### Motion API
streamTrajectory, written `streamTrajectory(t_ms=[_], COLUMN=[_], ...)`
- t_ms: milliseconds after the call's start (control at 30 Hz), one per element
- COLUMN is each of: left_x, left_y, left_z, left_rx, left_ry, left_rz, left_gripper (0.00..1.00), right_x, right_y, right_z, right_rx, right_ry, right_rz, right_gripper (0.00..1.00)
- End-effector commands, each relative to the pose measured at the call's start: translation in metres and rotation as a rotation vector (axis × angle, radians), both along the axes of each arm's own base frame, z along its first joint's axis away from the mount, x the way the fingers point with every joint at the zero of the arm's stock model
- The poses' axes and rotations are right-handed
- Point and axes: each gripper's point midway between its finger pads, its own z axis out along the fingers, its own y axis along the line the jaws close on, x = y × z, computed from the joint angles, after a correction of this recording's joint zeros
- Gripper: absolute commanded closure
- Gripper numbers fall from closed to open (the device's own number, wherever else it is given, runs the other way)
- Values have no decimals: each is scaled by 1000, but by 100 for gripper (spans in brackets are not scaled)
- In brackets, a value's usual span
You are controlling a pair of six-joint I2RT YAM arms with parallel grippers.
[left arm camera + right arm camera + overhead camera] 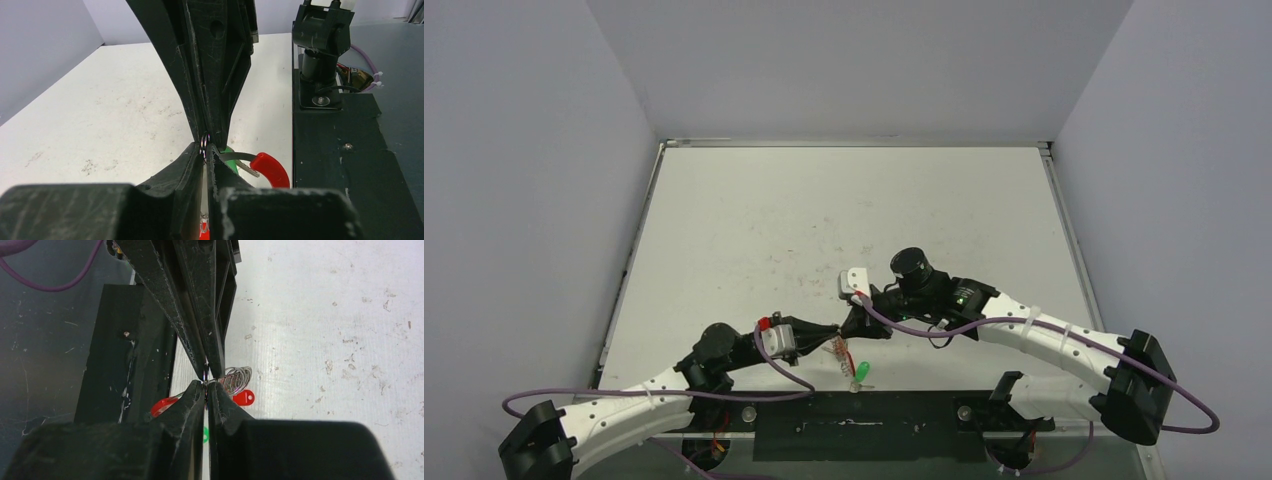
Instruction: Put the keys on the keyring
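Note:
Both grippers meet tip to tip over the table's near edge. My left gripper (830, 344) (205, 150) is shut on a thin wire turn of the keyring (204, 142). The right gripper (852, 327) (206, 385) is shut on that same wire from the opposite side. The keyring's red sleeve (270, 169) curves out to the right of my left fingers, and its silvery coils (238, 377) bunch beside the right fingertips, with a red tab (243, 397) below them. One of the keys (860, 371) shows its green head (228, 149) just under the grippers.
A black base plate (854, 425) (345, 165) runs along the near edge right beside the grippers, with an arm mount (320, 45) on it. Purple cables (984, 325) loop from both arms. Grey walls close the table on three sides.

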Motion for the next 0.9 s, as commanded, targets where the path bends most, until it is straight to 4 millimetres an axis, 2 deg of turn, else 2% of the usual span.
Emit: streamTrajectory(t_ms=[0,33,133,300,700,867], left_x=[0,2,6,7,10,9], left_y=[0,1,4,7,-8,-16], left_z=[20,18,15,16,3,3], left_rx=[-23,-3,34,90,189,187], left_ry=[-32,-28,-15,-8,23,20], left_rz=[5,12,40,54,10,-25], left_gripper=[83,77,68,63,63,72], right_x=[11,12,12,17,9,6], right_y=[0,-1,-8,-20,3,9], right_z=[9,10,5,-4,3,3], right_rx=[-17,-29,-116,-284,-304,-296], right_ry=[-38,-40,-34,20,80,83], right_rz=[-23,-27,-19,-59,-70,-65], right_gripper=[100,100,100,100,100,100])
